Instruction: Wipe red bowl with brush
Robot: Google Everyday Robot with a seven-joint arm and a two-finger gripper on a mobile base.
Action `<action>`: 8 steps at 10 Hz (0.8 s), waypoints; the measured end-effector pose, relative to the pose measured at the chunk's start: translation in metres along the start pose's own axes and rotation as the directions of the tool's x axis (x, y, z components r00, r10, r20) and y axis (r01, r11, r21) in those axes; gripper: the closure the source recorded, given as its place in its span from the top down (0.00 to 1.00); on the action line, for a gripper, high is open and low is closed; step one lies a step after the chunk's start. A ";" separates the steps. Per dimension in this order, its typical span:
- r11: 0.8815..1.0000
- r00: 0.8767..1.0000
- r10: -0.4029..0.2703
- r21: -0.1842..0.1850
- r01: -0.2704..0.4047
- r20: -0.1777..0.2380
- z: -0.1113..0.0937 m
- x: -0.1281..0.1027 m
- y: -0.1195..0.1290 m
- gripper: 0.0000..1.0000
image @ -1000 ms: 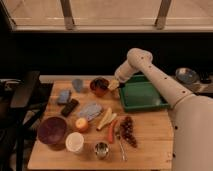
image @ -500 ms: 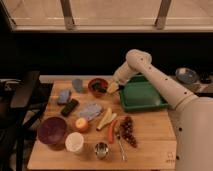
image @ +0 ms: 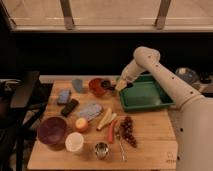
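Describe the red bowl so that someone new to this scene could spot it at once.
Start at the green tray on the right of the wooden table; the red bowl sits just left of it, near the back edge. The shut gripper holds the brush at its rim. It is small and orange-red, unlike the larger purple bowl at front left.

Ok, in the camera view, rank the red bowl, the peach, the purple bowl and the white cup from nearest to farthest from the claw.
The claw sits at the red bowl's right rim, shut on the brush.
1. Red bowl: just left of the claw.
2. Peach: table centre, toward the front left.
3. Purple bowl and white cup: front left, too close to call.
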 end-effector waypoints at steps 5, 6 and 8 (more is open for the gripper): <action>0.997 0.997 -0.069 -0.036 0.070 0.034 0.023 -0.049 0.006 0.00; 0.994 0.995 -0.084 -0.059 0.087 0.044 0.033 -0.061 0.013 0.00; 0.991 0.993 -0.097 -0.086 0.102 0.060 0.041 -0.068 0.023 0.00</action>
